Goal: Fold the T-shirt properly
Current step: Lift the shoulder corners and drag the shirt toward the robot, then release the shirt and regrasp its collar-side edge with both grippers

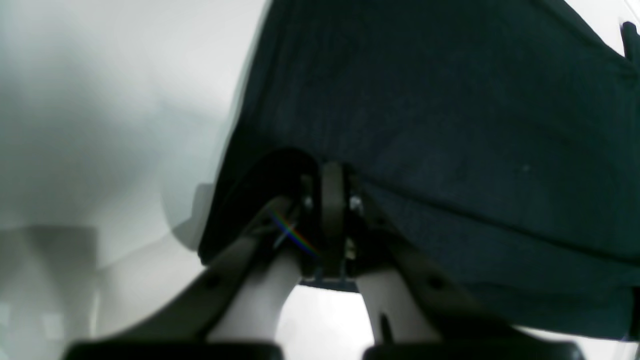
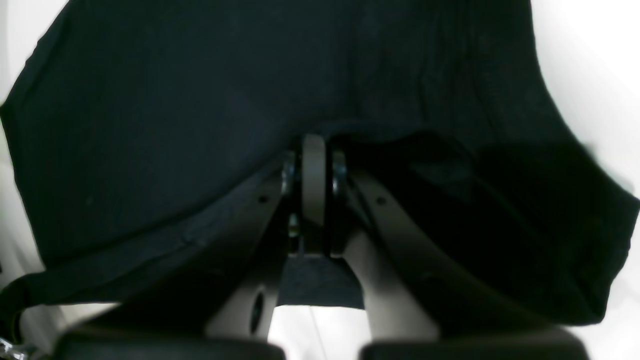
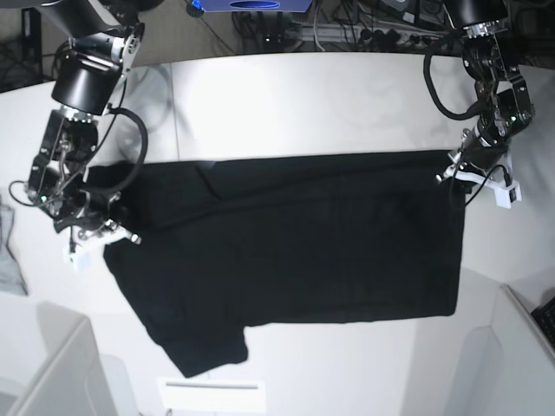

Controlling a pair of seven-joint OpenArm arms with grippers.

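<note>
Left hand point(image 1: 332, 200) and right hand point(image 2: 313, 175) both clamped on black T-shirt point(image 3: 295, 251) edge over white table point(image 3: 303, 104)

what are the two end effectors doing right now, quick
Left end effector: closed, pinching an edge of the black T-shirt.
Right end effector: closed, pinching the T-shirt's edge too.

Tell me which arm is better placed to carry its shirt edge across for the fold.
Neither clearly: both jaws are shut on the shirt. Probably the left gripper, pinching a straight, taut corner; the right gripper holds bunched fabric by the sleeve.
</note>
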